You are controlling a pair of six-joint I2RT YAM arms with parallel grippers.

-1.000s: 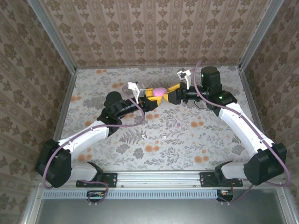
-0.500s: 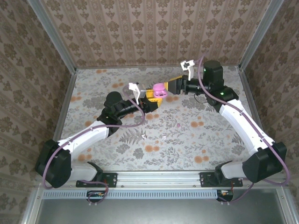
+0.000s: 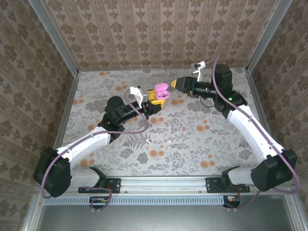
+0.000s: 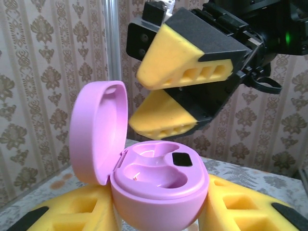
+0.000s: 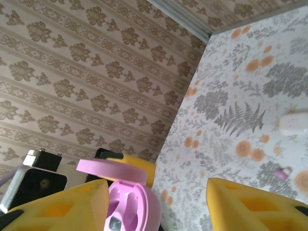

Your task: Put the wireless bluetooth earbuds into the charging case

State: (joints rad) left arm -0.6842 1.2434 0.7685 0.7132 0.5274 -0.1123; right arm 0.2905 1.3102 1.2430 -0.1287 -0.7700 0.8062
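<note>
My left gripper is shut on the base of a pink charging case, held above the table's far middle. The case's lid stands open to the back, and both wells inside are empty. My right gripper hovers open just right of the case with nothing between its yellow fingers. In the right wrist view the case sits beside the left finger of that gripper. On the table lie a pink earbud and a white earbud; another white one lies further left.
The floral table is closed in by patterned walls at the back and on both sides. The earbuds lie in the open middle, nearer than both grippers. A metal rail runs along the near edge.
The case lid has swung open. My right gripper has left the case and drawn up and toward the back wall, its jaws narrowing a little. My left gripper kept holding the case.
</note>
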